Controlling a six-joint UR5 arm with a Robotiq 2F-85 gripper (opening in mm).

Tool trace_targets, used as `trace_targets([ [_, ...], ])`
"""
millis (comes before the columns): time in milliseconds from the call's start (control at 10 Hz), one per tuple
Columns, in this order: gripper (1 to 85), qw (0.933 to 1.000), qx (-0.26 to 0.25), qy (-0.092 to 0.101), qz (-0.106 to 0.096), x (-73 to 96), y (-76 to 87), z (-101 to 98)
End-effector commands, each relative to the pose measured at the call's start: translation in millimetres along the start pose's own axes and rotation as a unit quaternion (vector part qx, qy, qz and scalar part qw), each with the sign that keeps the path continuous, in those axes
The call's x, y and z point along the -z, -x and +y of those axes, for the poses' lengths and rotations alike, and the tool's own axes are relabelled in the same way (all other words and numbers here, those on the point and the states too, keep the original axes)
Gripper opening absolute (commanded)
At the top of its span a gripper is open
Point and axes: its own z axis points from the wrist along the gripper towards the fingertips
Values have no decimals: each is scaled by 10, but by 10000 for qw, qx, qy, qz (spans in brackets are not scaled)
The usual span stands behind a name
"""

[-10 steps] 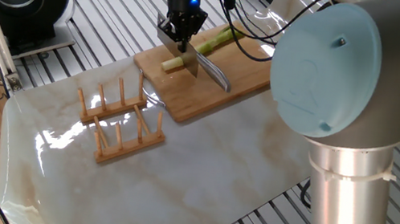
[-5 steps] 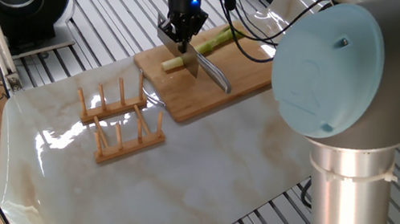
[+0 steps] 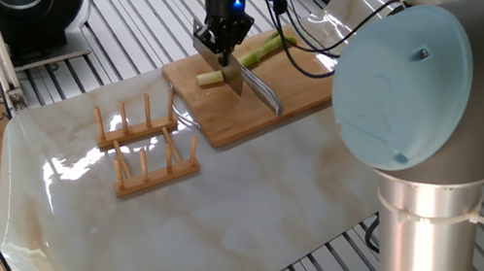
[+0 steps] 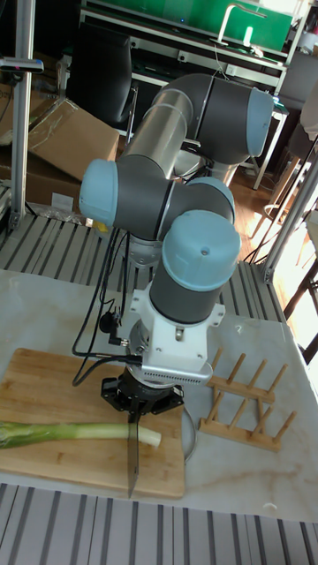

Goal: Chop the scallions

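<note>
Gripping the knife [image 4: 132,459] with closed fingers, the gripper [image 3: 218,46] hangs over the cutting board [image 3: 258,99]. The blade crosses the scallion [image 4: 75,432] close to its whitish end. The stalk lies lengthwise on the board. A wooden rack [image 3: 144,144] stands nearby on the marble table [image 3: 240,204].

The tool [image 4: 134,408] covers the knife [image 4: 132,463] handle, and whether its fingers press it cannot be told. The scallions [image 4: 75,432] run off the tall fixed view's left edge. In the fixed view, the arm's blue-capped joint [image 3: 416,81] hides the cutting board's [image 3: 248,97] far right corner.
</note>
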Motion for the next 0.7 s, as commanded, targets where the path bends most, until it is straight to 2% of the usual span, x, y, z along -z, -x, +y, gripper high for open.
trace_targets([
  [0,10,9997,39,207,151,308,-93,58],
  [100,10,9996,22,244,126,382,-99,91],
  [300,10,9995,-17,307,2,266,34,146],
  [400,10,9997,-33,246,-19,219,64,133],
  [600,10,9996,-53,275,-58,131,101,154],
])
